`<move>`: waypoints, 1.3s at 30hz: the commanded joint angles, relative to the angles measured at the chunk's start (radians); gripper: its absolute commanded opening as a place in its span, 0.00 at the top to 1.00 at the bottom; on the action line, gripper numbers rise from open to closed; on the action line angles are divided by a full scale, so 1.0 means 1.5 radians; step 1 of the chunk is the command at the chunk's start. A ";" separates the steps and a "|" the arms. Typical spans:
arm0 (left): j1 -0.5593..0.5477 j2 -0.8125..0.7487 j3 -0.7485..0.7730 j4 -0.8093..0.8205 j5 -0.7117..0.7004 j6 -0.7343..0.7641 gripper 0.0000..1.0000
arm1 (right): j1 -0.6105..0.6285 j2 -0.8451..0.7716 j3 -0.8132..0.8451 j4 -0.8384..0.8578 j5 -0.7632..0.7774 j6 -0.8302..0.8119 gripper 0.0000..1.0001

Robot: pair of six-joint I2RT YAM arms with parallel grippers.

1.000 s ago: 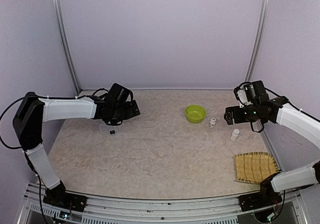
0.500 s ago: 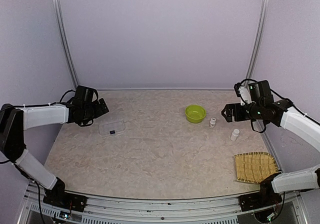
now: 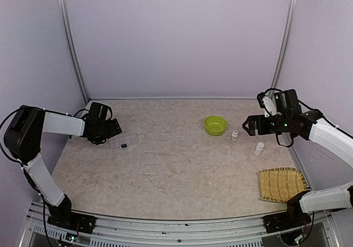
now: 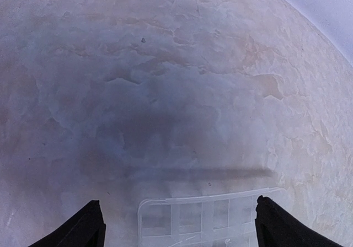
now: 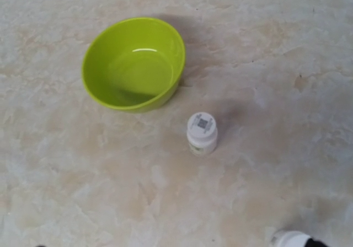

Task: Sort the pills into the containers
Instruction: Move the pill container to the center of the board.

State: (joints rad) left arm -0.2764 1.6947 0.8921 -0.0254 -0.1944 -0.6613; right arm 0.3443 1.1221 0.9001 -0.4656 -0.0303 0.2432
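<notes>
Hovering wide open with the pill box (image 4: 209, 220) low-centre between its fingertips in the wrist view, left gripper (image 4: 177, 216) could clip its edge and skid it; right gripper (image 3: 249, 126) wide, empty.

**A:** Where's the pill box?

**B:** The clear plastic pill box (image 3: 123, 142) lies flat on the bench, close to the left edge and rather nearer the far edge than the near one. Its long side runs roughly along the far edge.

**A:** And inside it?

**B:** The left wrist view shows thin walls dividing it into small compartments (image 4: 187, 220) set in a row.

**A:** Any pills?

**B:** From above, a dark speck (image 3: 124, 145) shows in the box. It's too small to tell what it is.
</notes>
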 commanded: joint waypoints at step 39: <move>-0.228 0.137 0.043 0.083 0.028 -0.065 0.17 | 0.005 -0.007 -0.008 0.014 0.001 0.006 0.00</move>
State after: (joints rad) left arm -0.5636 1.8484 0.9245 0.1169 -0.1726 -0.7197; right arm 0.3450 1.1221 0.9005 -0.4644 -0.0372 0.2550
